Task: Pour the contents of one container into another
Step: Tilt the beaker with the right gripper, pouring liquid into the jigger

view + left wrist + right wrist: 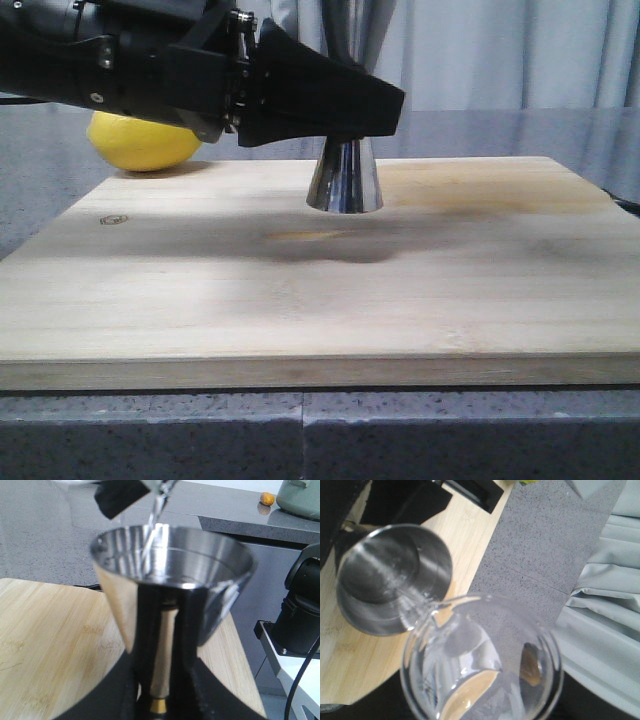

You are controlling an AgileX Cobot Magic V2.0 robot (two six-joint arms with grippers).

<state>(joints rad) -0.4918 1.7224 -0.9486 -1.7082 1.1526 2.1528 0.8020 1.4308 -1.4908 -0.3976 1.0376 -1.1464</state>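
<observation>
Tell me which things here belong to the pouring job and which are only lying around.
Job: metal cup, held by the left gripper; glass jug, tilted and pouring water into the cup.
Lying around: lemon, wooden board.

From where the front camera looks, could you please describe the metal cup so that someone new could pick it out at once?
Start at the wooden board that covers most of the counter. Near its far edge, about the middle, the black left gripper holds the metal cup. It is the only shiny thing there: a steel cone that flares wider at its foot, unlike the dull round yellow lemon behind the board's far left corner.
</observation>
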